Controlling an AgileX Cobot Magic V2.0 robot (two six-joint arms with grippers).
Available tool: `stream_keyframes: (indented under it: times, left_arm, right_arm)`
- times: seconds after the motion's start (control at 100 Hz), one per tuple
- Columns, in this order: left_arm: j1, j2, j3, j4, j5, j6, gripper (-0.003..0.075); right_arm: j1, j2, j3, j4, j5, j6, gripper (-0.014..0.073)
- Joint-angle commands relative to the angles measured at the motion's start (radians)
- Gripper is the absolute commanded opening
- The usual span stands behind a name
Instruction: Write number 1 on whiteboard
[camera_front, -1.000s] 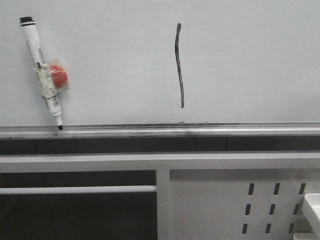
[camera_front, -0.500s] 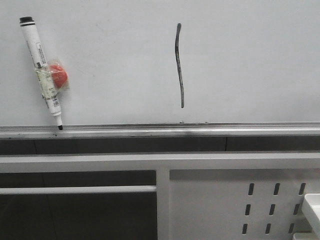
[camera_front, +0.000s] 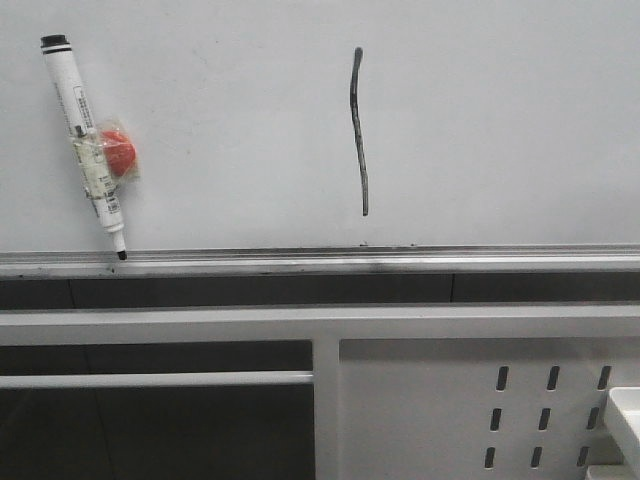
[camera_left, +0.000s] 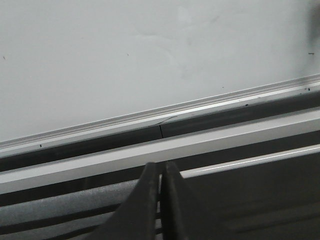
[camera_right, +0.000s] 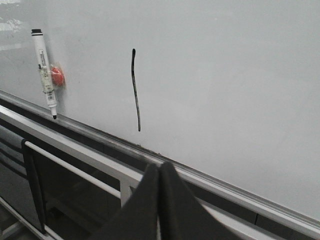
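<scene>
One stroke, the number 1 (camera_front: 358, 130), stands dark and slightly bowed near the middle of the whiteboard (camera_front: 500, 120), ending clear above the ledge (camera_front: 400, 262). Well to its left the marker (camera_front: 84, 140) hangs on the board by a red magnet (camera_front: 117, 150), tip down just at the ledge. My left gripper (camera_left: 161, 172) and right gripper (camera_right: 159, 175) are both clenched on nothing, away from the board. As I see it, the ink may be wet, so a careless sweep of either arm could smear it or knock the marker loose.
</scene>
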Motion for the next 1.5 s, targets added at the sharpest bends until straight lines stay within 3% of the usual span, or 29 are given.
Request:
stream_keyframes:
  times: [0.0,0.35,1.49]
  left_arm:
    - [0.001,-0.024,0.037,-0.005,-0.039,-0.027,-0.0020]
    - [0.001,-0.024,0.037,0.028,-0.059,-0.244,-0.0020]
    - [0.001,-0.024,0.035,-0.006,-0.075,-0.249,-0.0020]
  right_arm:
    - [-0.004,0.009,-0.011,-0.003,-0.061,0.001,-0.0069]
    - [-0.004,0.009,-0.011,-0.003,-0.061,0.001,-0.0069]
    - [-0.004,0.009,-0.009,-0.022,-0.056,0.001,-0.0069]
